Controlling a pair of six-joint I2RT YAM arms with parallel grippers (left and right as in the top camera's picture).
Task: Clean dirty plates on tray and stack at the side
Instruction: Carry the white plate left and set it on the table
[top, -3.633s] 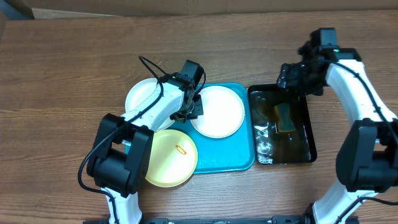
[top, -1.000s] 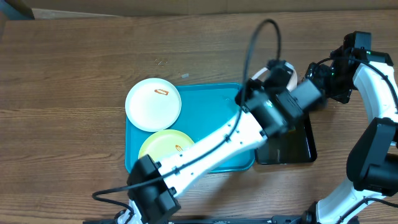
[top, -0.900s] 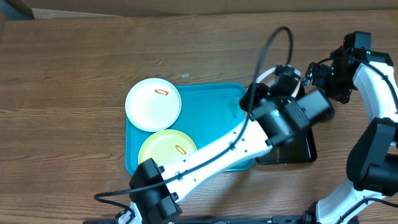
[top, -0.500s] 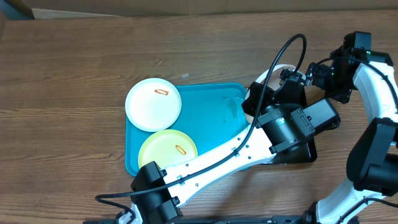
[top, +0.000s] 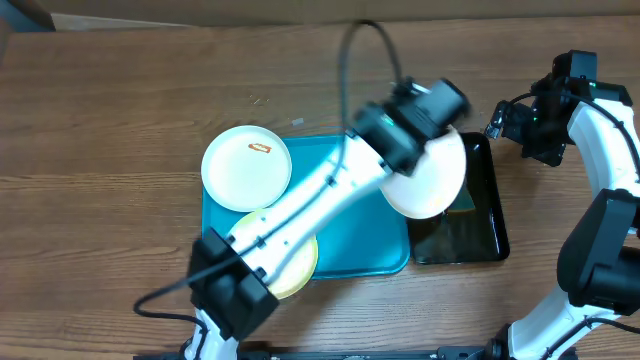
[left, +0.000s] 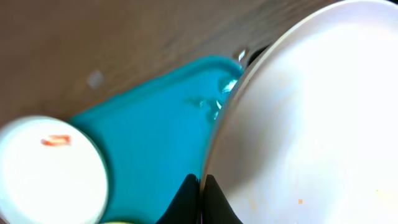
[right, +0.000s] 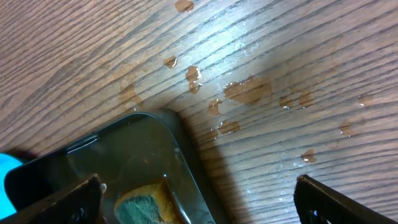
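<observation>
I note the left gripper (left: 200, 194) clamped on the rim of a white plate (top: 432, 185), held over the seam between the turquoise tray (top: 370, 242) and the black tray (top: 485, 235). A second white plate (top: 247, 167), smeared orange-red, overlaps the tray's far left corner. The yellow-green plate (top: 301, 268) lies near left, partly under the arm. The right gripper (right: 196, 186), fingers spread wide, holds nothing above the wet table (right: 280, 74).
</observation>
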